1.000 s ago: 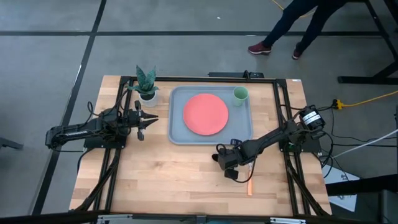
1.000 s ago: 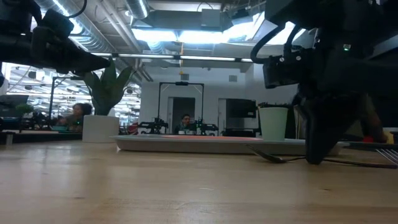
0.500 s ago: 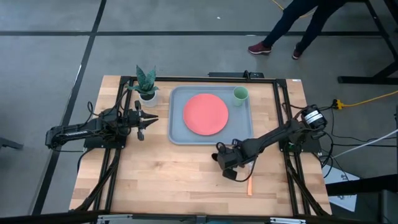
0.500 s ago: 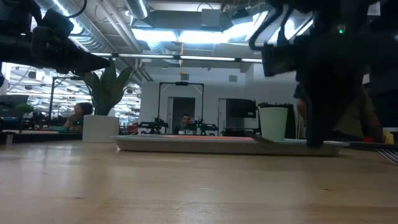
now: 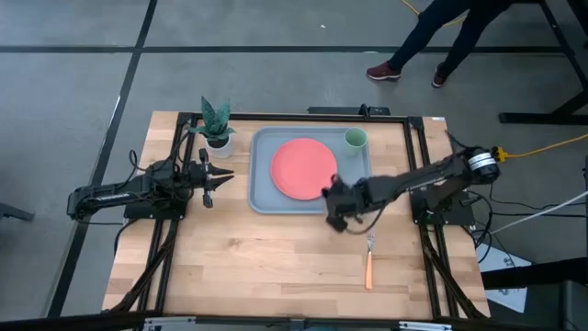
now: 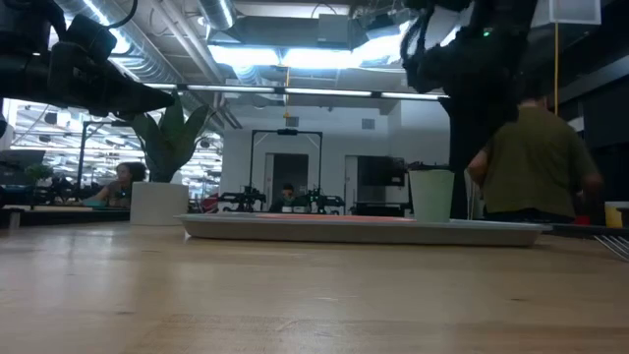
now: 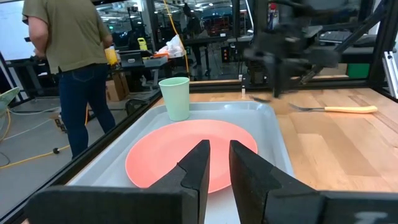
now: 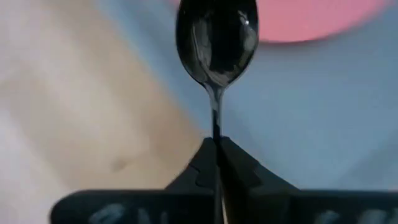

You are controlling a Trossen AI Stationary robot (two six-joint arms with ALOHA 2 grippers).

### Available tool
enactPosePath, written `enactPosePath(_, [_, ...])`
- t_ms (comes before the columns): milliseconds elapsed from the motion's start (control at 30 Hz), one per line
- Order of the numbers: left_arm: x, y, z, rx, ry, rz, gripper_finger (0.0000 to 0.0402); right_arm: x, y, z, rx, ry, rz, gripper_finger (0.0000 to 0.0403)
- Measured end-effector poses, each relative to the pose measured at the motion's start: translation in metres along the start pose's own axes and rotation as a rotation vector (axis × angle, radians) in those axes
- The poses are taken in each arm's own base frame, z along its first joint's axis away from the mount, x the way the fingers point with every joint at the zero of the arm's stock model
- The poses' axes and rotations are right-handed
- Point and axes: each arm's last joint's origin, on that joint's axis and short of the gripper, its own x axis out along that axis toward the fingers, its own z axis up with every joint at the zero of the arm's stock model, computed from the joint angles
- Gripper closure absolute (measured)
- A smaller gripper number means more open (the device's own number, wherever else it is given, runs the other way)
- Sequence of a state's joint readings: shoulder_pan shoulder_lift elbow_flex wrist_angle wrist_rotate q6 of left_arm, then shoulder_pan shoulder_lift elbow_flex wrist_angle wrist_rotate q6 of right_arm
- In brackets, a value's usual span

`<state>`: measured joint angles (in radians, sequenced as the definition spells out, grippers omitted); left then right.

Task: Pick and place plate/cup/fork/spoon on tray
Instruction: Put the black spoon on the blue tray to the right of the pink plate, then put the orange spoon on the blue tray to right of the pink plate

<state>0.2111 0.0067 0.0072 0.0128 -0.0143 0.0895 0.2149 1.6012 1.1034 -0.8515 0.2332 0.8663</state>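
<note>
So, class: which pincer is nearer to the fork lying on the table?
Right. The right pincer, shut on the spoon, is at the tray's near edge, close to the fork. The left pincer waits beyond the tray's left side.

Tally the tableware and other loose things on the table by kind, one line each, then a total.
plate: 1
cup: 1
fork: 1
spoon: 1, held in the right gripper
tray: 1
potted plant: 1
Total: 6
</note>
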Motion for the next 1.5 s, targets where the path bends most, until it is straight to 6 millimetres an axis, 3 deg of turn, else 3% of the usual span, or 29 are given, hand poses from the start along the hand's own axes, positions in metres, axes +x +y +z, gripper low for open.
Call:
enactPosePath(267, [0.0,0.0,0.0,0.0,0.0,0.0,0.0346,-0.007,-0.056,0.023,0.384,-0.064,-0.23,0.0398])
enactPosePath(433, [0.0,0.0,0.0,0.0,0.0,0.0,0.0346,0.013,-0.078,0.027,0.622,-0.1,-0.27,0.0398])
enactPosePath(600, [0.0,0.0,0.0,0.0,0.0,0.0,0.0346,0.039,-0.089,0.023,0.763,-0.128,-0.201,0.0398])
enactPosePath(1000, [0.0,0.0,0.0,0.0,0.0,0.0,0.0346,0.067,-0.11,-0.004,0.839,-0.045,-0.25,0.0397])
enactPosePath(1267, [0.0,0.0,0.0,0.0,0.0,0.0,0.0346,0.068,-0.109,-0.001,0.824,-0.064,-0.221,0.0364])
enactPosePath(1500, [0.0,0.0,0.0,0.0,0.0,0.0,0.0347,0.068,-0.109,-0.001,0.794,-0.061,-0.221,0.036])
